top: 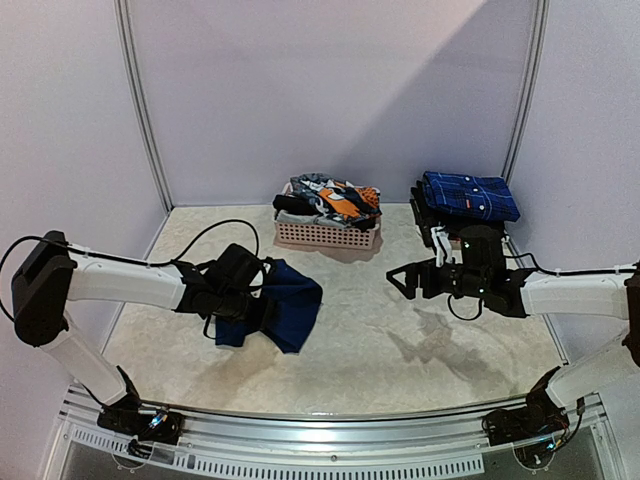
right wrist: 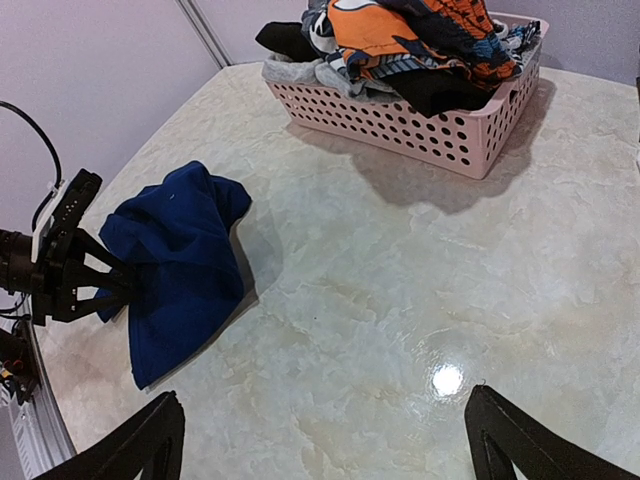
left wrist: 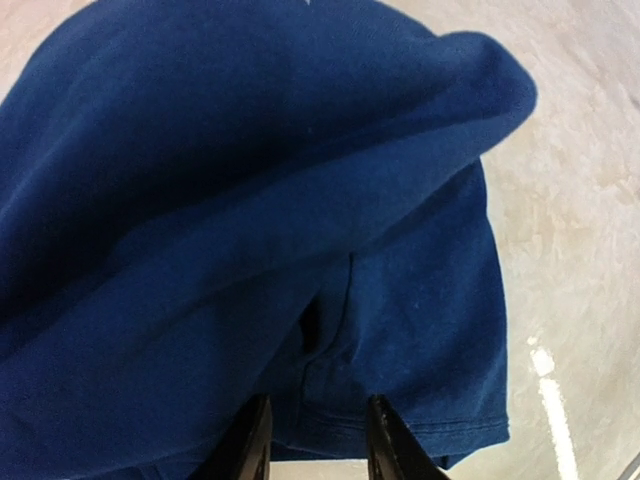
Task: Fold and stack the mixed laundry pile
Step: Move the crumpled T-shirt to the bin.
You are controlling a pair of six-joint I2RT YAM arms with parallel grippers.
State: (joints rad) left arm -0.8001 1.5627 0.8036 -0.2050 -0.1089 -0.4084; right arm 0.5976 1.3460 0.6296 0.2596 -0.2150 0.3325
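Marbled table (top: 400, 340), left gripper (left wrist: 318, 405) partly open at navy garment (left wrist: 250, 200)

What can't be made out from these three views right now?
- Whether the left gripper clamps the navy garment: the left wrist view cuts the fingers at its bottom edge and cloth fills the frame.
- The garment's front and print: bunched folds hide them in every view.
- Lower layers in the pink basket: the top of the laundry pile covers them.
- The blue plaid stack: top view only, too small to count pieces.
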